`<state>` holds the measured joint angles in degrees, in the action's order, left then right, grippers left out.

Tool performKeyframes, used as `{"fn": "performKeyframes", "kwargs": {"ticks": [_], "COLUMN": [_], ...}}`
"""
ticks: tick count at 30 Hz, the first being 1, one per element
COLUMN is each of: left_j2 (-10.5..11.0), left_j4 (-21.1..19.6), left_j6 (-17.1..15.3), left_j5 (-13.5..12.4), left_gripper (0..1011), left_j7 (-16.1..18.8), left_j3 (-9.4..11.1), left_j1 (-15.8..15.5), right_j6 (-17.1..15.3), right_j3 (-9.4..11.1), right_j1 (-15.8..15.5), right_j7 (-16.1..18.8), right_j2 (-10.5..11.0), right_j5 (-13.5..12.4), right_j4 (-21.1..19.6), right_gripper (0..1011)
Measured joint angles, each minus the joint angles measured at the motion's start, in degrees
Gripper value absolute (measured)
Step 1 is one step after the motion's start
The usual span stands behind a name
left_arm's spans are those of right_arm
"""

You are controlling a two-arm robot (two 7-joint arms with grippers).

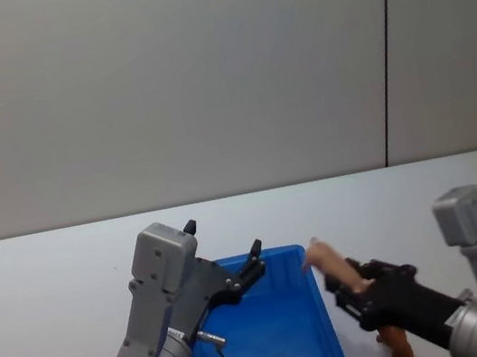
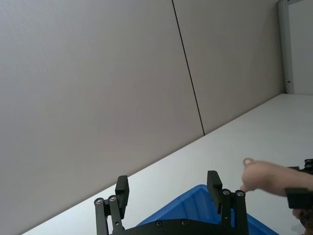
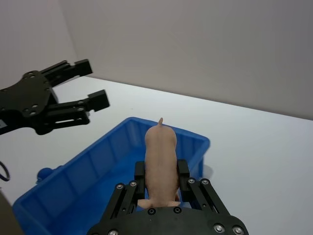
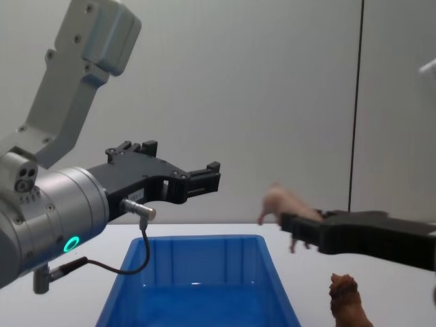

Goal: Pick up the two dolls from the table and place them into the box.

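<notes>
On the left, our left gripper (image 2: 167, 178) hangs in the air above the near-left part of the box (image 1: 271, 343). Its fingers are spread wide and it carries nothing. The blue box sits in the middle of the white table (image 1: 51, 265), and its floor looks bare.

Just right of the box's right rim, our right gripper (image 3: 161, 171) holds the pink pig (image 3: 160, 156) raised off the table. The jaws are pressed against its two flanks, and the rump and curled tail stick out ahead toward the box. We judge the pig light and smooth-skinned, perhaps a little slick. The flank hold suits it, since the rounded body could slide out of a looser pinch. It looks sturdy enough for a short drop into the box.

Farther right, the reddish-brown doll (image 1: 397, 349) stands on the table beside the box, under our right arm. Its shaggy surface should give the pads more bite. We would take it across the trunk, not by the thin legs or the head, which look like poor holds.
</notes>
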<state>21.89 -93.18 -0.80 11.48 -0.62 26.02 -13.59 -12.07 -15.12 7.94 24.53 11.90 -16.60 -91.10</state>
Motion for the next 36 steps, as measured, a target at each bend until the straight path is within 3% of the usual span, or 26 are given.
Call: {"fn": "performKeyframes", "kwargs": {"ticks": [12,27,32,36], "left_j2": [0.0,0.0,0.0,0.0], "left_j4": [0.0,0.0,0.0,0.0], "left_j6": [0.0,0.0,0.0,0.0], "left_j5": [0.0,0.0,0.0,0.0], "left_gripper": [1008,1008,1008,1008], "left_j7": [0.0,0.0,0.0,0.0], "left_j3": [0.0,0.0,0.0,0.0], "left_j1": [0.0,0.0,0.0,0.0], "right_j6": [0.1,-0.3,-0.3,-0.2], "right_j3": [-1.8,-2.8,-2.8,-2.7], "right_j1": [4.4,6.3,6.0,5.2], "right_j7": [6.1,6.2,4.7,3.0], "right_j2": [-2.6,-3.8,-3.6,-3.2], "right_j5": [0.7,1.1,1.1,1.1], "right_j4": [6.2,9.2,8.5,7.4], "right_gripper": [390,875,986,1001]}}
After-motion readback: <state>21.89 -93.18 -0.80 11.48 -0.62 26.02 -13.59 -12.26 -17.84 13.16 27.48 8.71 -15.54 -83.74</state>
